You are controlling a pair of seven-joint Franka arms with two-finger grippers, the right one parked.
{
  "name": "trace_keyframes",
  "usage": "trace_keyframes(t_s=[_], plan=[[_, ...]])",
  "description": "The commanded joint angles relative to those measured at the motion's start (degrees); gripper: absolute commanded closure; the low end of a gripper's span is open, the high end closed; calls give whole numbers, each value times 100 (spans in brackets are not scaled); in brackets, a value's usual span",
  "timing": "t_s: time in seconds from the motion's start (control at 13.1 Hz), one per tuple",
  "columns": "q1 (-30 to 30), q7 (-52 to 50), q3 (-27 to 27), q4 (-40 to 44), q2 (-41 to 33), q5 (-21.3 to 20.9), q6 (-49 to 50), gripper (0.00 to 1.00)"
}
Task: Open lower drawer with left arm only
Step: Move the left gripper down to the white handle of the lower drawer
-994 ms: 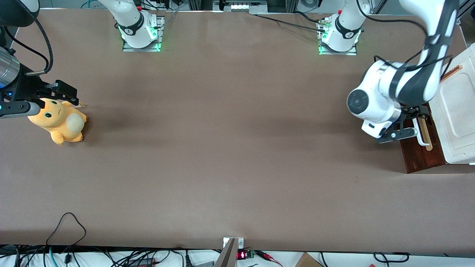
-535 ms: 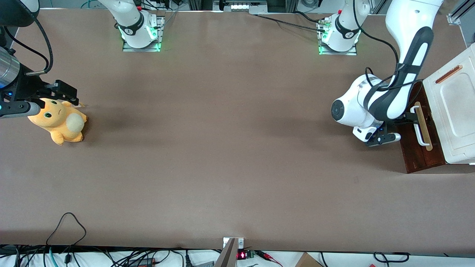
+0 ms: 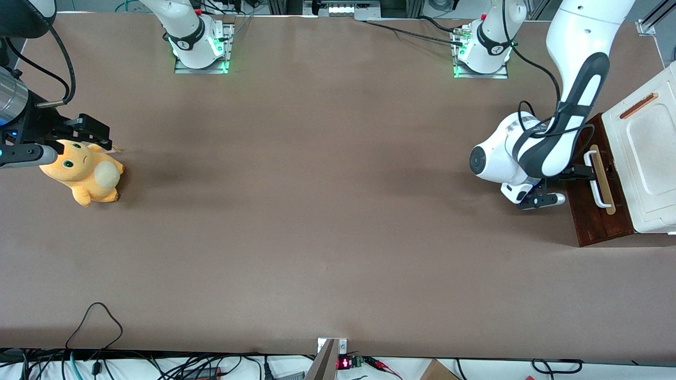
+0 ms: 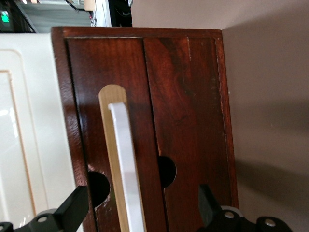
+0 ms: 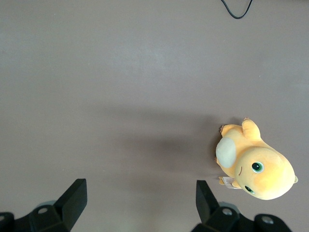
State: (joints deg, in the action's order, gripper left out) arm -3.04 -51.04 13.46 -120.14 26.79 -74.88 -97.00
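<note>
The lower drawer shows its dark red-brown front under the cream-white cabinet top, at the working arm's end of the table. Its white bar handle lies along a pale wood strip. The left arm reaches down in front of the drawer. Its gripper faces the drawer front and is open wide, and the handle lies just beyond the gap between the two black fingers. Neither finger touches the handle.
An orange plush toy lies on the brown table at the parked arm's end. Two arm bases stand at the table edge farthest from the front camera. Cables trail at the nearest edge.
The left arm has lowered its gripper a little in front of the drawer. The drawer front has not moved.
</note>
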Motion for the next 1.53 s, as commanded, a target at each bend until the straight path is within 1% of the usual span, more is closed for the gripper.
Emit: trace_keyframes(t_s=[0.0, 0.08, 0.15, 0.31, 0.38, 0.46, 0.92, 1.22, 1.45], plan=[[-196, -99, -10, 8, 194, -246, 181, 0], [-250, -99, -18, 8, 212, -376, 198, 3], [-276, -108, -27, 8, 204, -491, 225, 3], [-320, -152, -27, 8, 195, -518, 443, 3], [-320, -248, -27, 8, 195, -710, 575, 6], [-329, -292, -27, 8, 186, -816, 603, 10], [-469, -275, -27, -1, 203, -966, 585, 10], [-549, -240, -27, 8, 238, -1002, 498, 15], [-698, -222, -27, 8, 309, -1186, 462, 14]])
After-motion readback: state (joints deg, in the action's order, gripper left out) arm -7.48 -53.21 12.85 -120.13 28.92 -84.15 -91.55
